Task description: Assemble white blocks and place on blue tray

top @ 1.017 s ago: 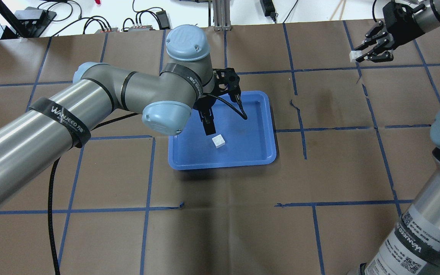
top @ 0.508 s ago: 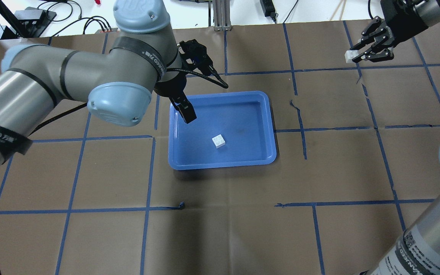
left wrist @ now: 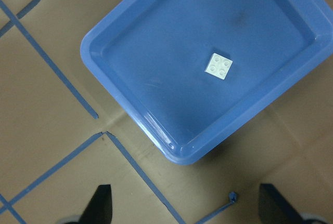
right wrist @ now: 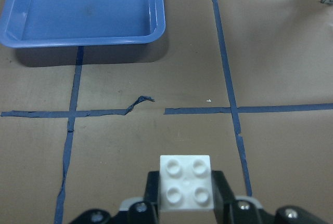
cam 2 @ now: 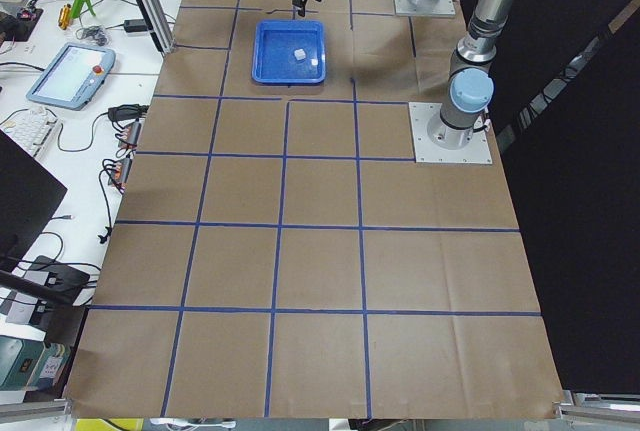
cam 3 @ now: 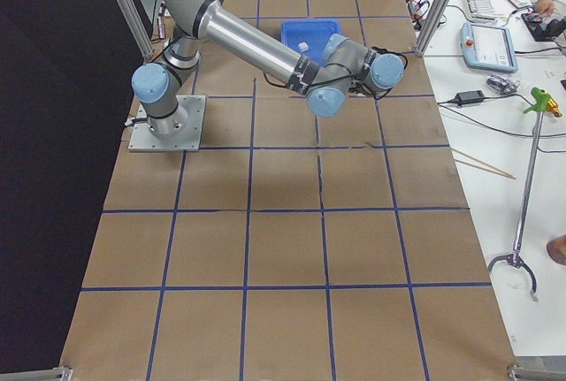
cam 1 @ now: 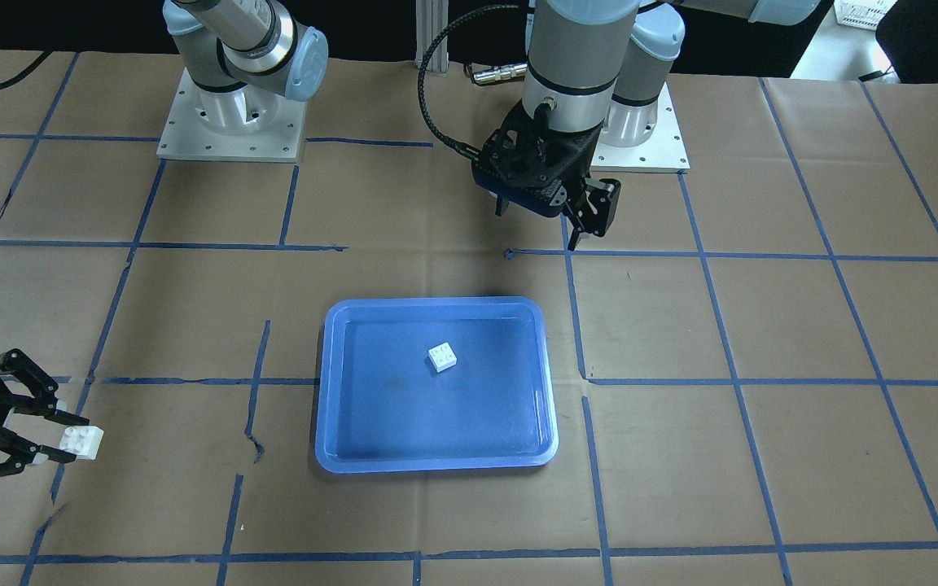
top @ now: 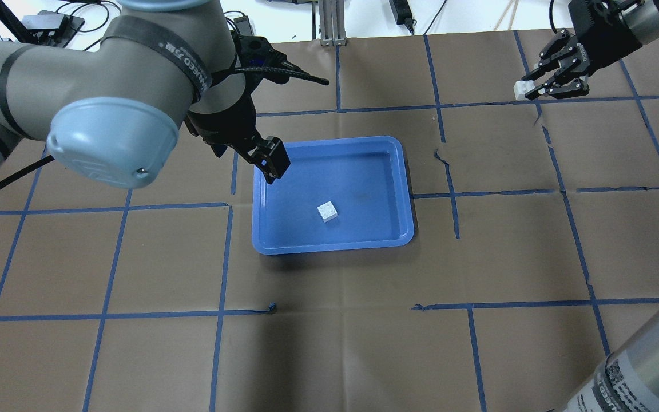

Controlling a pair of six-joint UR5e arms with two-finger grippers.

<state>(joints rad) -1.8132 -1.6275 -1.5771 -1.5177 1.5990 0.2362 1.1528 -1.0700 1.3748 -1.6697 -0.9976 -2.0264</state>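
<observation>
One white block lies studs up inside the blue tray, near its middle; it also shows in the left wrist view and the front view. My left gripper is open and empty, raised near the tray's left corner, well apart from that block. Its fingertips stand wide apart in the left wrist view. My right gripper is shut on the second white block, studs facing the wrist camera, above the table far right of the tray.
Brown paper with a grid of blue tape lines covers the table. Cables and power bricks lie beyond its far edge. The arm bases stand on the robot's side of the table.
My left arm has lifted and swung left, from just beside the block in the tray to the tray's left corner. My right gripper with its block shifted slightly left.
</observation>
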